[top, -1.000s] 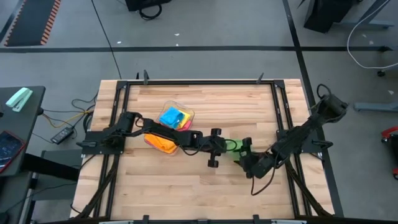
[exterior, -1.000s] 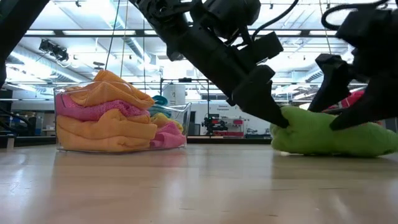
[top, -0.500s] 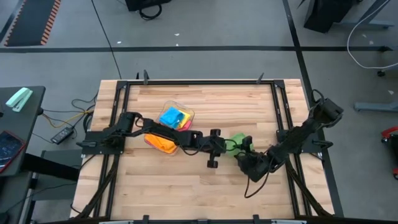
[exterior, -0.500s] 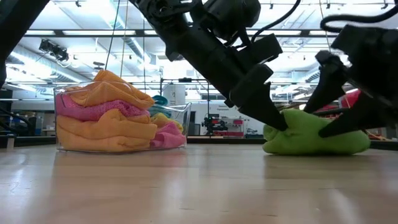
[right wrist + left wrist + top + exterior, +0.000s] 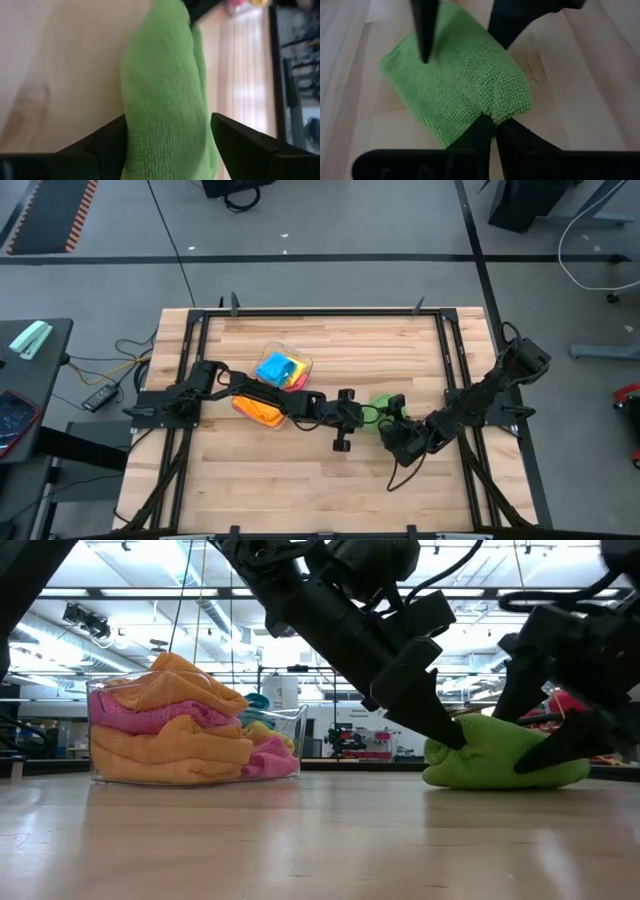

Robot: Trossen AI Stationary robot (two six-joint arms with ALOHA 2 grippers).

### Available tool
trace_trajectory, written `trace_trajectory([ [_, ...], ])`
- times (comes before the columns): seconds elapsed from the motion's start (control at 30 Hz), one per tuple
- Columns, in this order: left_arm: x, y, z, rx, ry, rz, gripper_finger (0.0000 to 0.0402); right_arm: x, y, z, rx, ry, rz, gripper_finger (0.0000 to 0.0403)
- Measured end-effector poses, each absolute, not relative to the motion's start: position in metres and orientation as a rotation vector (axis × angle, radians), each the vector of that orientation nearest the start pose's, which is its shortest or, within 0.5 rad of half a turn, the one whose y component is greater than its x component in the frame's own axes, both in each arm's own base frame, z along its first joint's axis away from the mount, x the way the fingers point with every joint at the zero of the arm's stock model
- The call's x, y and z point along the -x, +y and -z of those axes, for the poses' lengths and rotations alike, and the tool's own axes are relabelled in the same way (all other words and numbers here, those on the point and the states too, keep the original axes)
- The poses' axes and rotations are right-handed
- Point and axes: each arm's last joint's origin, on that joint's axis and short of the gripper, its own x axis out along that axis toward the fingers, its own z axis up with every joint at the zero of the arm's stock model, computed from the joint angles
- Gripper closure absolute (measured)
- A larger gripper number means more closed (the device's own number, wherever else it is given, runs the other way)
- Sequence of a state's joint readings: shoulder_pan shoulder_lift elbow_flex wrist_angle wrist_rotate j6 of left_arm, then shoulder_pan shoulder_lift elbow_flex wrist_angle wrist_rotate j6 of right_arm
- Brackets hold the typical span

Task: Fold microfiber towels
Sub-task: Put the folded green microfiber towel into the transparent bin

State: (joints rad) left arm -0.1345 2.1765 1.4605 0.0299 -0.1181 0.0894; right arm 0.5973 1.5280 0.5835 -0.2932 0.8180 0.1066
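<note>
A green microfiber towel (image 5: pixel 380 401) lies folded over in a thick bundle on the wooden table, right of the middle. My left gripper (image 5: pixel 364 413) reaches it from the table's left and is shut on its near corner. My right gripper (image 5: pixel 167 150) comes in from the right, open, one finger on each side of the towel's (image 5: pixel 165 95) other end. In the low view its fingers (image 5: pixel 520 680) straddle the green bundle (image 5: pixel 500 765). Further towels, orange (image 5: pixel 170 755) and pink among them, fill a clear tub (image 5: pixel 283 368). My left gripper pinches a corner of the folded towel (image 5: pixel 504 116) between its two fingertips, several layers thick. The fingers slant down from the table's left. The rest of the towel lies on the table. My right gripper: I cannot tell whether its fingers (image 5: pixel 424 35) touch the towel.
The clear tub stands at the table's middle left under the left arm, with an orange towel (image 5: pixel 258 410) on its near side. A black frame (image 5: pixel 320 311) runs round the table. Bare wood lies toward the near edge (image 5: pixel 300 490).
My right gripper has sunk and tipped farther down over the green towel, closing in toward my left gripper. The towel's right end has drawn in, so the bundle is shorter than before. Its corner in my left gripper has stayed in place.
</note>
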Motion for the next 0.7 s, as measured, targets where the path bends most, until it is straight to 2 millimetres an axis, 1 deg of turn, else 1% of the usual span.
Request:
trace_trajectory([
  [0.17, -0.465, -0.064, -0.144, -0.181, 0.678, 0.058, 0.0384, -0.202, 0.102, -0.118, 0.629, 1.017, 0.229, 0.0111],
  [0.23, -0.465, -0.065, -0.144, -0.184, 0.677, 0.061, 0.0389, -0.201, 0.099, -0.117, 0.608, 1.037, 0.249, 0.0115],
  [0.3, -0.465, -0.065, -0.144, -0.184, 0.677, 0.061, 0.0389, -0.2, 0.098, -0.117, 0.607, 1.045, 0.255, 0.0129],
  [0.4, -0.465, -0.065, -0.144, -0.195, 0.679, 0.065, 0.0376, -0.2, 0.099, -0.117, 0.601, 1.048, 0.245, 0.0168],
  [0.57, -0.463, -0.072, -0.144, -0.231, 0.681, 0.089, 0.0333, -0.2, 0.099, -0.117, 0.58, 1.046, 0.253, 0.0255],
  [0.63, -0.46, -0.077, -0.15, -0.25, 0.683, 0.092, 0.0307, -0.2, 0.098, -0.118, 0.558, 1.04, 0.263, 0.0289],
  [0.7, -0.458, -0.083, -0.161, -0.267, 0.658, 0.063, 0.0276, -0.201, 0.098, -0.121, 0.524, 1.038, 0.279, 0.0321],
])
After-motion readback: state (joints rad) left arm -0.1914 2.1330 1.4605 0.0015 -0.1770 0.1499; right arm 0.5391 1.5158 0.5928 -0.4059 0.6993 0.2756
